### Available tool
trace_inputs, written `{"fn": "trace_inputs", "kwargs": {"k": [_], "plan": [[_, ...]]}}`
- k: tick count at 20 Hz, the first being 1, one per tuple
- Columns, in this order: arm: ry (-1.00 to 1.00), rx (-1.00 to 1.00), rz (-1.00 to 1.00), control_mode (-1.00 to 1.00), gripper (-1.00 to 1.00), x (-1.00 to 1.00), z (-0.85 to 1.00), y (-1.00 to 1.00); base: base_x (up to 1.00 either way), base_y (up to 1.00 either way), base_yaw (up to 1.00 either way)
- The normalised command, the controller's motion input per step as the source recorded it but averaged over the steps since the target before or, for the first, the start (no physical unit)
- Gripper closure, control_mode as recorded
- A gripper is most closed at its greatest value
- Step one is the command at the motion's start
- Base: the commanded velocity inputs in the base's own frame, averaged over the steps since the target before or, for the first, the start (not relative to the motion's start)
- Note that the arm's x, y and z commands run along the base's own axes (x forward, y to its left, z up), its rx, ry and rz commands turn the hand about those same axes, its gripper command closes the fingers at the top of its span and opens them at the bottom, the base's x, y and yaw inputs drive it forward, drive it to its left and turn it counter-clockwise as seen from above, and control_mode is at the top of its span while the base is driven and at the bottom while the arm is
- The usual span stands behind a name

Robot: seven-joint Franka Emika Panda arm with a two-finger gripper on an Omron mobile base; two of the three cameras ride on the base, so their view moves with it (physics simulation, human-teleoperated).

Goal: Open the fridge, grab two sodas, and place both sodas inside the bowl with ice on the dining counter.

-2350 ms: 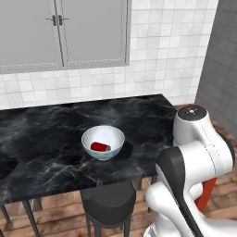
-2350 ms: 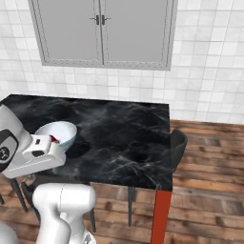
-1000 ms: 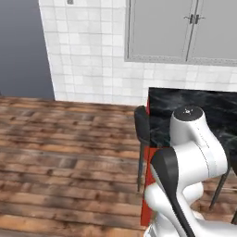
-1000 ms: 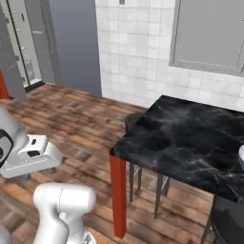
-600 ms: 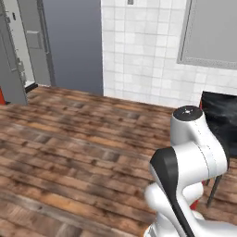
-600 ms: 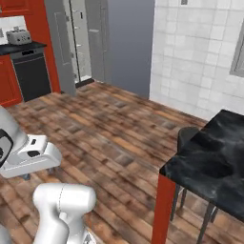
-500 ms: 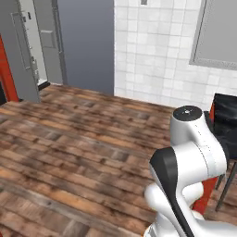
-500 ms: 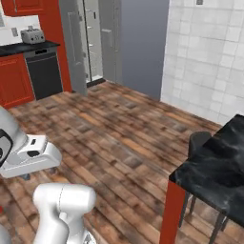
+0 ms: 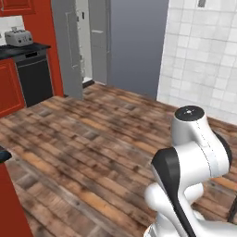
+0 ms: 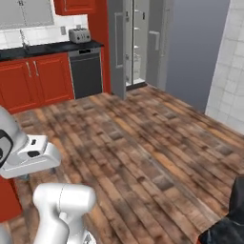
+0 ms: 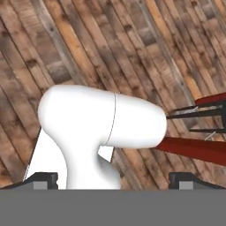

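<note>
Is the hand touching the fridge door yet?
Apart. In the right base view the fridge stands open far across the wood floor. The hand view shows the hand open, with floor beyond its fingertips.

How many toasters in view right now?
1. The toaster sits on the black worktop above the red cabinets, left of the open fridge; it also shows in the left base view. None seem hidden.

- fridge: grey doors, white inside and shelves;
- cabinets: red;
- dishwasher: black front;
- toaster: silver-grey;
- floor: brown wood planks, mottled light and dark;
- wall: white tiles.
</note>
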Motion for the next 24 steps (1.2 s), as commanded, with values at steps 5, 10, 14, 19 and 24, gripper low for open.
{"fn": "trace_inputs", "kwargs": {"k": [5,10,14,19,24], "plan": [[0.0,0.0,0.0,1.0,-1.0,0.0,0.0,0.0,1.0,-0.14,0.29],[0.0,0.0,0.0,1.0,-1.0,0.0,0.0,0.0,1.0,-0.34,0.13],[0.0,0.0,0.0,1.0,-1.0,0.0,0.0,0.0,1.0,-0.46,0.0],[0.0,0.0,0.0,1.0,-1.0,0.0,0.0,0.0,1.0,-0.58,0.0],[0.0,0.0,0.0,1.0,-1.0,0.0,0.0,0.0,1.0,-0.57,0.01]]}}
